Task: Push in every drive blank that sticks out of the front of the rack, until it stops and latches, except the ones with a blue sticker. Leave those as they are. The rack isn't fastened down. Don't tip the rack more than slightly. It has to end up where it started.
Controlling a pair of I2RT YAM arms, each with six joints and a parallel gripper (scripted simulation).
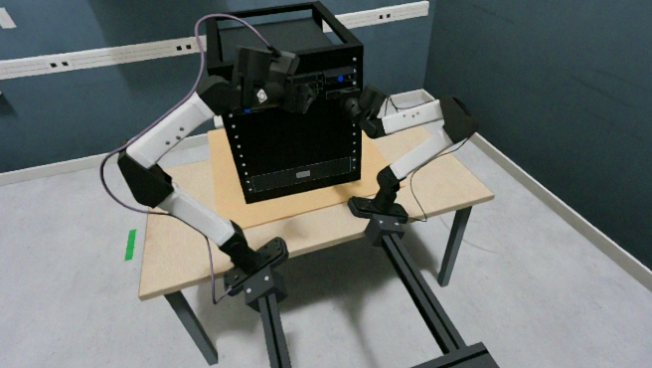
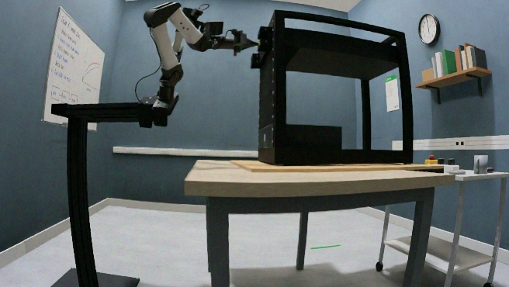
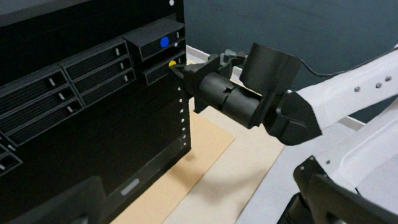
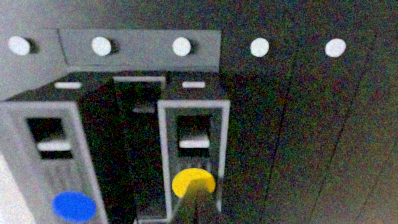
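On the upper right of the rack (image 1: 298,192) (image 2: 341,156) (image 3: 125,125) (image 4: 307,27), as the top view shows it, the blank with the yellow sticker (image 1: 343,92) (image 2: 264,46) (image 3: 156,73) (image 4: 194,162) sticks out under the blue-stickered blank (image 1: 330,77) (image 2: 265,32) (image 3: 149,46) (image 4: 55,167), which must be left as it is. The right gripper (image 1: 351,106) (image 2: 256,43) (image 3: 171,66) (image 4: 197,188) has its jaws together, with nothing between them, and its narrow tips are at the yellow sticker (image 2: 259,43) (image 3: 172,63) (image 4: 185,183); if they already press, I cannot tell. The left gripper (image 1: 307,97) (image 3: 205,185) stands with its jaws well apart and holds nothing. I judge the blank to be a light, stiff box, sliding in a straight guide, with some resistance from the latch at the end. It needs no grasp: the closed tips should push squarely near the middle of its face, because a push off-centre could make it jam, and the smooth sticker may let them slip. Its face looks matt dark, with a pale edge, fine ribs and a small light latch bar. The rack seems rigid, an open black frame, standing on a flat tan board (image 1: 278,215) (image 2: 256,168) (image 3: 200,140); a hard push so high could tilt it or slide it backward, so slow force is wiser.
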